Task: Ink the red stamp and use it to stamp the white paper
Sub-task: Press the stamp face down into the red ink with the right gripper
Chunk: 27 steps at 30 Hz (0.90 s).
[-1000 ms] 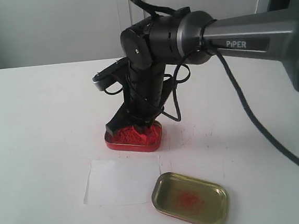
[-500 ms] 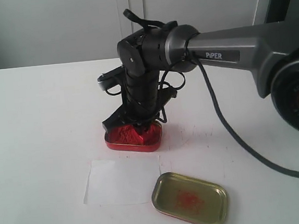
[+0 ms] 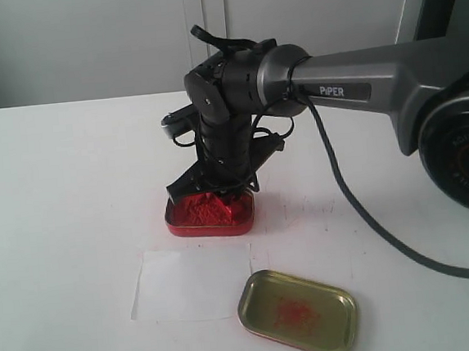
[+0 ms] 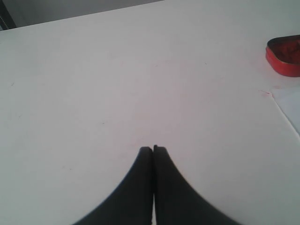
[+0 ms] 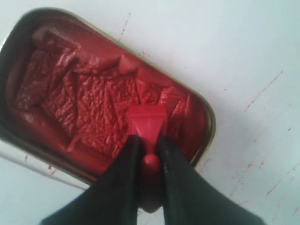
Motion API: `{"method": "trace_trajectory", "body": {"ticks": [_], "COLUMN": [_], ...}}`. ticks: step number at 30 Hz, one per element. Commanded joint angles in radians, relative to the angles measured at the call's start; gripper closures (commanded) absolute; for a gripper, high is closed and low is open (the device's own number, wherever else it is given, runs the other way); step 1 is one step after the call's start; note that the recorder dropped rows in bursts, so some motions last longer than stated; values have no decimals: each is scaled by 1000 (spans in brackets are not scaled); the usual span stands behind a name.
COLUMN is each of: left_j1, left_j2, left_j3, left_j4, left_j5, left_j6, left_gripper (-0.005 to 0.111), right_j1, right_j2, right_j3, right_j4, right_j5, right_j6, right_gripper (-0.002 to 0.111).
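Note:
My right gripper point(image 5: 149, 140) is shut on the red stamp point(image 5: 148, 123), pinching its rounded knob, with the flat base down among the red ink paste of the red tin point(image 5: 28, 28). In the exterior view the same gripper point(image 3: 222, 195) stands over the red tin point(image 3: 211, 223) at mid-table; the stamp itself is hard to pick out there against the paste. The white paper point(image 3: 190, 283) lies flat in front of the tin. Far from the tin, my left gripper point(image 4: 153, 149) is shut and empty over bare table; the red tin point(image 4: 285, 54) and a paper corner point(image 4: 291, 105) show at that view's edge.
A gold tin lid point(image 3: 296, 311) with red smears lies beside the paper, near the front edge. The right arm's black cable point(image 3: 361, 214) trails across the white table point(image 3: 62, 182). Faint red smudges point(image 5: 262, 91) mark the table by the tin.
The right arm's wrist has turned and shifted slightly over the red tin, the gripper staying down in the ink paste. Paper and lid have not moved.

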Motion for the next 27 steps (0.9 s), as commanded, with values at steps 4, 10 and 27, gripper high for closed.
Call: {"method": "trace_trajectory", "body": {"ticks": [4,10,27], "left_j1": [2,2,2], "left_j2": [-3,-3,-3], "left_j3": [3,3,3], "left_j4": [-3,-3,-3], "left_j5": [-3,-3,-3], "left_j6": [3,3,3], "left_gripper": [107,107,107], "right_j1": [-7,-7,-7], "right_j2": [-1,-3,48], "right_j3": [-9,-34,-99], "right_j4": [-3,39,62], "right_j5": [-1,10,75], "right_j6": [31,55,75], "right_gripper": [108,108,108]}}
